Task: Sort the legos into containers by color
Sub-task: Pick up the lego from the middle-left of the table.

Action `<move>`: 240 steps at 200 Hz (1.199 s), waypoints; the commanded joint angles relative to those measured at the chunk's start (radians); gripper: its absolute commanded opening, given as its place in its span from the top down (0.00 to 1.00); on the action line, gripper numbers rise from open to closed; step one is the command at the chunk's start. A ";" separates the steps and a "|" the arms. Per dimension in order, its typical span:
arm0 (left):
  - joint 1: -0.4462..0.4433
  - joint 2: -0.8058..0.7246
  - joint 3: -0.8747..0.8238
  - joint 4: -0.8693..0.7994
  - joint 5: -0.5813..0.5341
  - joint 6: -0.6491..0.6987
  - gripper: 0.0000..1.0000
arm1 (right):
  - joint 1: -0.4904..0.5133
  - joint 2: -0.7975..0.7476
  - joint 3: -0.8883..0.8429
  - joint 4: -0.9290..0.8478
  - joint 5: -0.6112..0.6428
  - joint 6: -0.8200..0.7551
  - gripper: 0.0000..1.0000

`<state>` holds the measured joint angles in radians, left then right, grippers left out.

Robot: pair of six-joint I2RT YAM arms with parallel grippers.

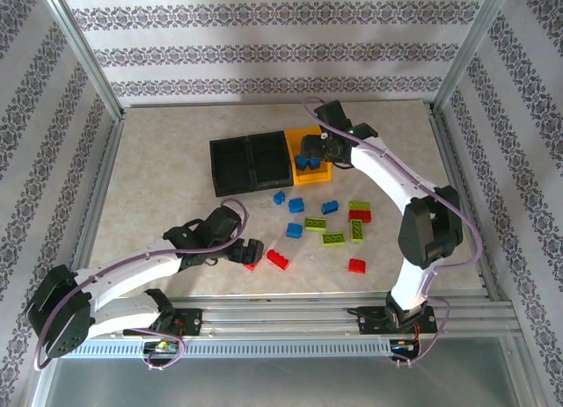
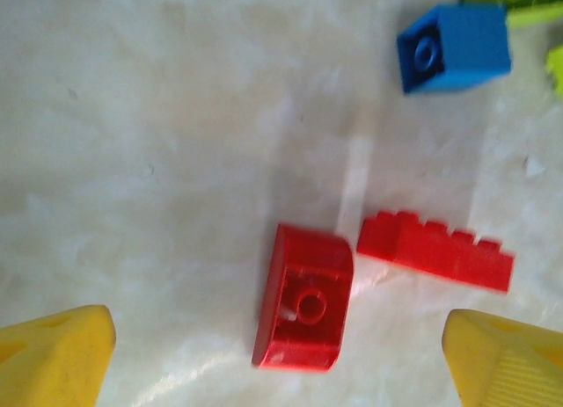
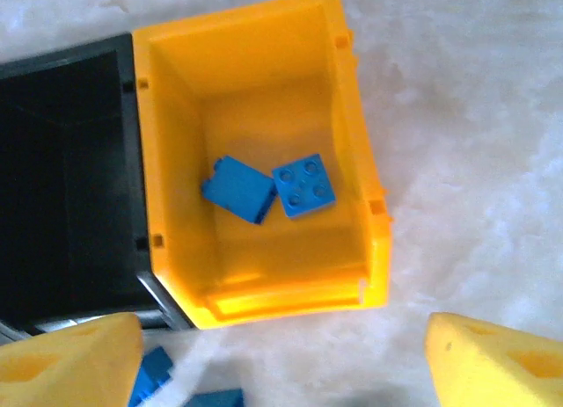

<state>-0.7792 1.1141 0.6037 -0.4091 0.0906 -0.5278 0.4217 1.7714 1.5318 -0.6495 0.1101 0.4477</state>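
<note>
The three joined bins stand at the table's back: two black bins [image 1: 249, 163] and a yellow-orange bin [image 1: 303, 132]. Two blue bricks [image 3: 236, 189] [image 3: 303, 186] lie inside the yellow-orange bin [image 3: 352, 99]. My right gripper [image 1: 310, 149] [image 3: 281, 372] hovers open over that bin's near edge, holding nothing. My left gripper [image 1: 252, 251] [image 2: 281, 363] is open low over the table, its yellow fingers straddling an overturned red brick [image 2: 303, 299]. A longer red brick [image 2: 435, 251] [image 1: 278, 259] lies just right of it. A blue brick [image 2: 453, 48] sits farther off.
Loose bricks are scattered mid-table: blue ones [image 1: 296, 205], lime green ones [image 1: 333, 238] and red ones [image 1: 356, 265]. Two blue bricks [image 3: 154, 376] lie just in front of the bins. A metal frame and patterned walls enclose the table.
</note>
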 commanded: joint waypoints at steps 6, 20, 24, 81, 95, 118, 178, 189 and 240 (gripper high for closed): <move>-0.043 -0.009 -0.028 -0.077 -0.041 0.026 0.06 | 0.009 -0.101 -0.097 0.022 0.077 0.041 0.02; -0.059 0.014 -0.029 -0.047 -0.047 0.037 0.08 | 0.009 -0.145 -0.143 0.025 0.100 0.061 0.02; -0.062 0.020 -0.028 -0.037 -0.049 0.039 0.09 | 0.009 -0.155 -0.152 0.026 0.103 0.066 0.02; -0.101 0.146 0.002 0.024 -0.061 0.080 0.17 | 0.009 -0.309 -0.297 0.030 0.194 0.117 0.02; -0.103 0.162 0.008 0.032 -0.070 0.087 0.18 | 0.009 -0.346 -0.331 0.032 0.215 0.134 0.02; -0.103 0.182 0.014 0.062 -0.075 0.092 0.21 | 0.007 -0.395 -0.376 0.035 0.237 0.157 0.02; -0.103 0.267 0.039 0.098 -0.067 0.108 0.26 | 0.002 -0.448 -0.413 0.037 0.257 0.178 0.02; -0.103 0.275 0.041 0.097 -0.064 0.110 0.28 | 0.002 -0.454 -0.416 0.037 0.261 0.180 0.02; -0.103 0.300 0.042 0.090 -0.081 0.094 0.35 | -0.004 -0.456 -0.413 0.042 0.262 0.183 0.02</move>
<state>-0.8650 1.3968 0.6289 -0.3283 0.0341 -0.4362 0.4213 1.3300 1.1290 -0.6174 0.3447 0.6132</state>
